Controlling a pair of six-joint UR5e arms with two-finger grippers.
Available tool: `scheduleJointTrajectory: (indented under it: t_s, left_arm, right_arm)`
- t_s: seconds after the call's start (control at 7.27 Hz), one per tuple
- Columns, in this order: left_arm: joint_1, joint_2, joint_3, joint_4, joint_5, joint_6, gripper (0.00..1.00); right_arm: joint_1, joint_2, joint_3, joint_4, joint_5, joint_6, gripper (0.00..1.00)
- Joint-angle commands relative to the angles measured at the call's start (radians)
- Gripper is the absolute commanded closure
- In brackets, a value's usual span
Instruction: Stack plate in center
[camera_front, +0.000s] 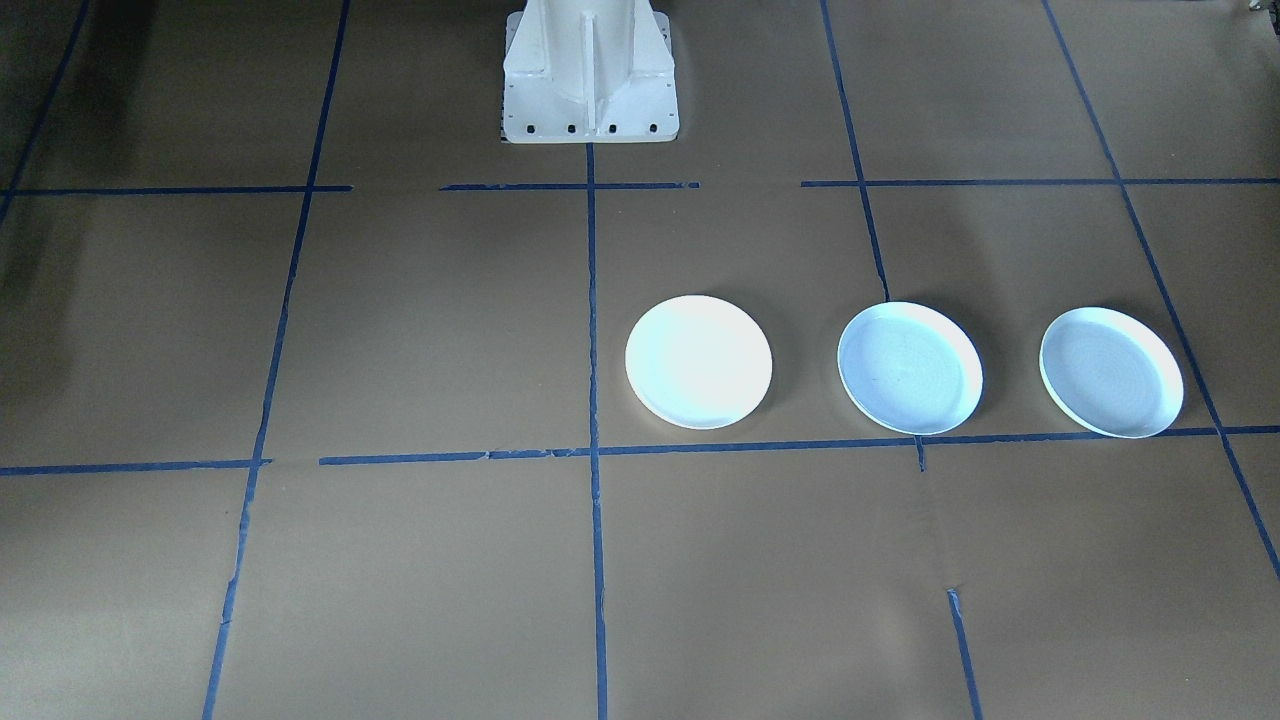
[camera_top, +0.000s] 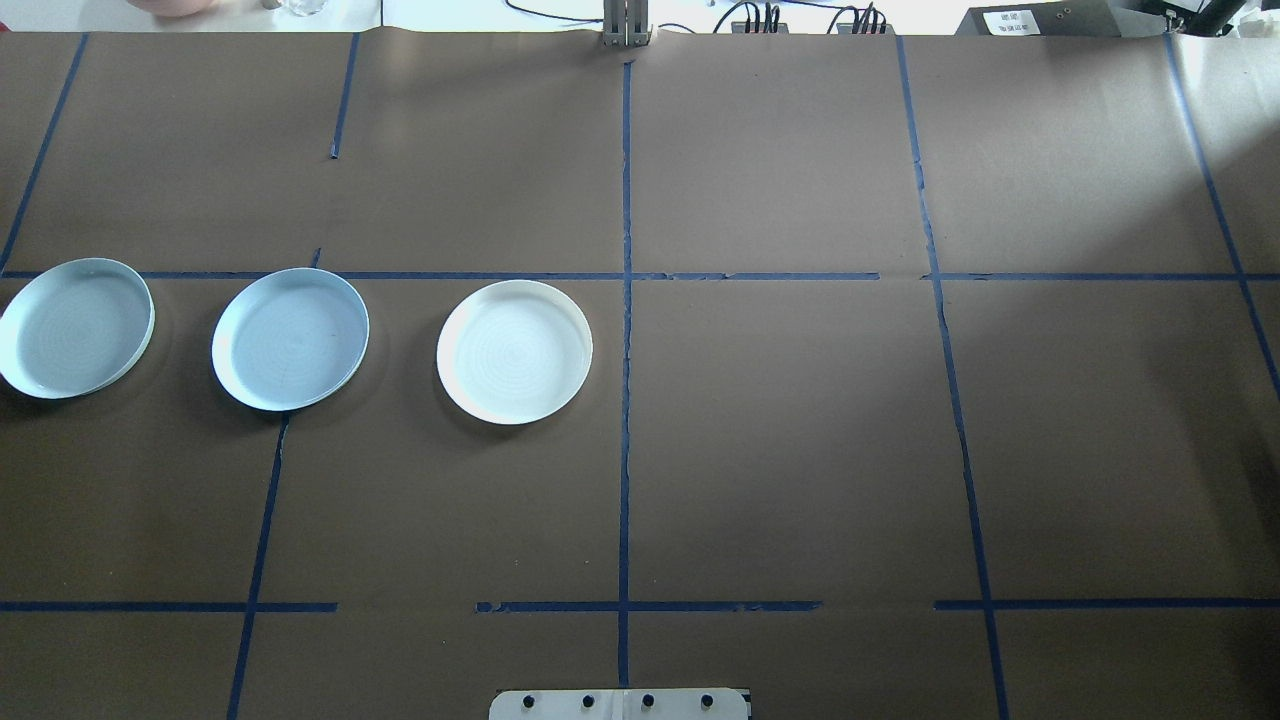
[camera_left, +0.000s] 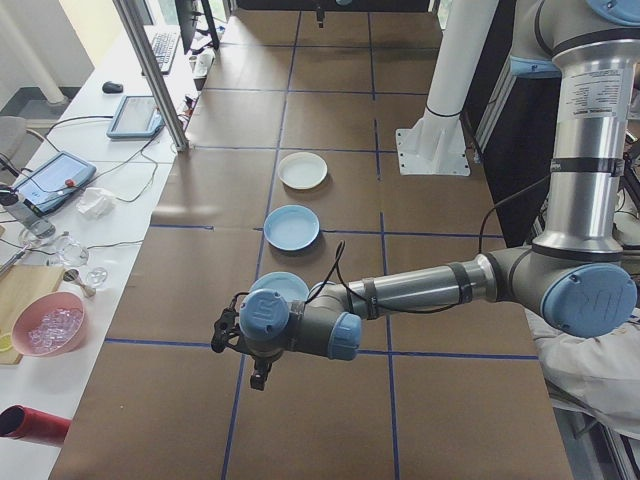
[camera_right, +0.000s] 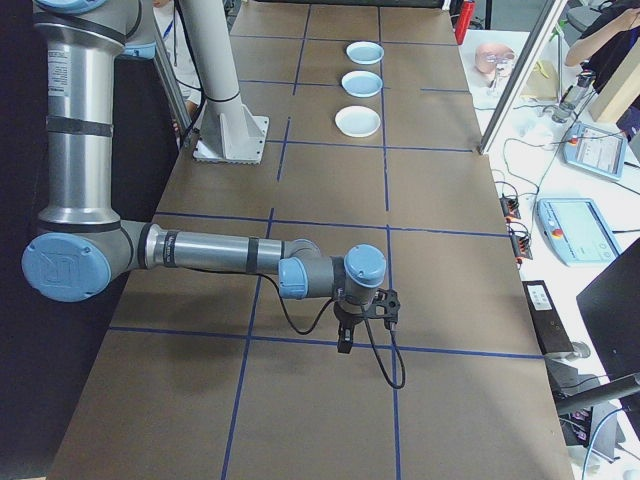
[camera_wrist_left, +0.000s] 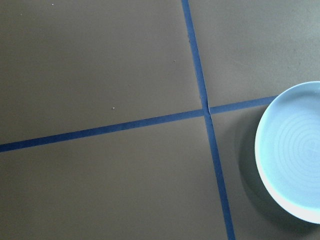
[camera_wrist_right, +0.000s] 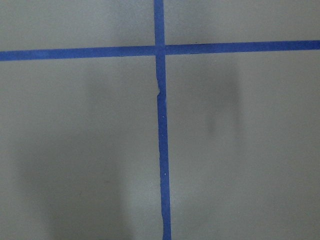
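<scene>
Seen from the table's left end, the left gripper (camera_left: 259, 380) is hanging nearest, its finger spacing impossible to tell; the end plate (camera_left: 279, 287) is lying just behind. The center plate (camera_left: 292, 227) is sitting flat farther on, the white plate (camera_left: 302, 170) beyond. Across the table, the right gripper (camera_right: 344, 345) is likewise unreadable.

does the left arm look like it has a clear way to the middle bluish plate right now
Probably yes. The left gripper hangs over the table's left end beside the outermost plate; the middle bluish plate lies further along the row with nothing on it. The right arm is far off.
</scene>
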Motion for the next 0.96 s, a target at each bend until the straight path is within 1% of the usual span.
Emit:
scheduleJointTrajectory:
  t_s: [0.0, 0.14, 0.28, 0.41, 0.69, 0.83]
  left_arm:
    - [0.094, -0.055, 0.084, -0.071, -0.046, -0.090, 0.00]
    - [0.138, -0.098, 0.131, -0.077, -0.077, -0.130, 0.00]
    - [0.196, -0.109, 0.144, -0.115, -0.077, -0.178, 0.00]
    - [0.235, -0.112, 0.155, -0.123, -0.074, -0.200, 0.00]
    - [0.280, -0.135, 0.202, -0.129, -0.072, -0.228, 0.01]
    - [0.289, -0.137, 0.213, -0.129, -0.071, -0.228, 0.03]
  right_arm:
    - [0.000, 0.000, 0.000, 0.000, 0.000, 0.000, 0.00]
    - [0.000, 0.000, 0.000, 0.000, 0.000, 0.000, 0.00]
    - [0.000, 0.000, 0.000, 0.000, 0.000, 0.000, 0.00]
    - [0.000, 0.000, 0.000, 0.000, 0.000, 0.000, 0.00]
    - [0.000, 0.000, 0.000, 0.000, 0.000, 0.000, 0.00]
    - [0.000, 0.000, 0.000, 0.000, 0.000, 0.000, 0.00]
